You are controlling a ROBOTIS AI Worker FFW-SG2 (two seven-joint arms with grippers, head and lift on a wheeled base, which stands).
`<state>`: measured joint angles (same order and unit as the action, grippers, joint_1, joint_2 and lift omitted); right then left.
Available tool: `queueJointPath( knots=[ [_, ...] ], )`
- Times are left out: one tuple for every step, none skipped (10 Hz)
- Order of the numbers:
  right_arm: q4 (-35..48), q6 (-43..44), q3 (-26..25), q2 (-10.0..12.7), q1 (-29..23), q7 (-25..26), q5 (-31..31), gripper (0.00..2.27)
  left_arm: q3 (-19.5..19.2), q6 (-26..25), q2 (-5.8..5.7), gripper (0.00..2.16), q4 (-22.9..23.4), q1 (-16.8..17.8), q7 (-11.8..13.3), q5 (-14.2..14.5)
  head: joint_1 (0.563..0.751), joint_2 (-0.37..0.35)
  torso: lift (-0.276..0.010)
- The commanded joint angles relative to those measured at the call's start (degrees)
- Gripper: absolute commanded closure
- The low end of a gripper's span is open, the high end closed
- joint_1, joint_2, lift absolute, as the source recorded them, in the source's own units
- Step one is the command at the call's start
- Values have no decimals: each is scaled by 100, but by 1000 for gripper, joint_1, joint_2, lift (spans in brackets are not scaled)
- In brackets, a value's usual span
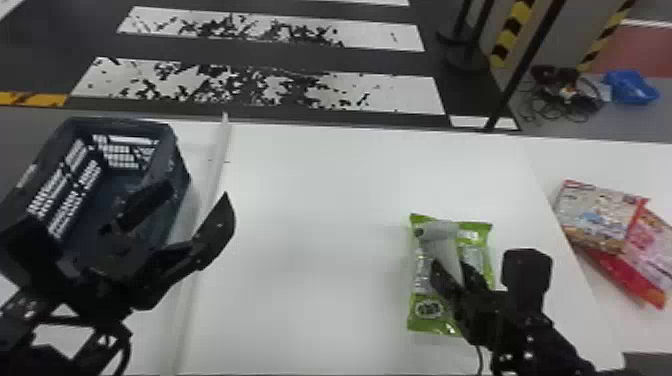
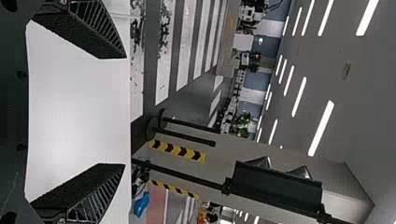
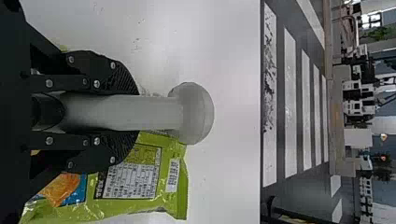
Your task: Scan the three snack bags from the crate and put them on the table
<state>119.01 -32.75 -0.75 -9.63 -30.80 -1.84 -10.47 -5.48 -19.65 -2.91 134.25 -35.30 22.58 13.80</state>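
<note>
The right end effector (image 3: 135, 113) is clenching the scanner (image 3: 194, 114) just over the green bag (image 1: 417, 300), which is lying toward the table's (image 1: 310, 200) near right corner. Two other bags, the patterned bag (image 1: 595, 215) and the pink bag (image 1: 652, 242), are overlapping by its right edge. The left end effector (image 2: 124, 111) is hanging released near the crate (image 1: 175, 160) at the left edge. Crinkled, shiny wrapping could be spoiling the read — or a low scanner head could be nudging the bag askew.
</note>
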Motion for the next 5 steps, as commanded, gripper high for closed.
queueJointPath(
  knots=[
    [-71,-114,13,-4,83,-1,45,2165,29,0,10,33,-22,23,-8,0,695,-92,-94],
    [-71,-149,48,-4,101,8,54,2165,29,0,1,33,-22,23,-8,0,695,-97,-94],
    [-62,-132,66,-4,110,8,54,2165,21,0,1,33,-22,23,-8,0,695,-97,-94],
    [78,-114,57,-4,48,8,36,2165,12,0,1,33,-22,15,-8,0,695,-95,-94],
    [403,-97,-40,-12,-119,8,-87,2165,3,0,1,33,-4,15,-8,0,695,-90,-94]
  ],
)
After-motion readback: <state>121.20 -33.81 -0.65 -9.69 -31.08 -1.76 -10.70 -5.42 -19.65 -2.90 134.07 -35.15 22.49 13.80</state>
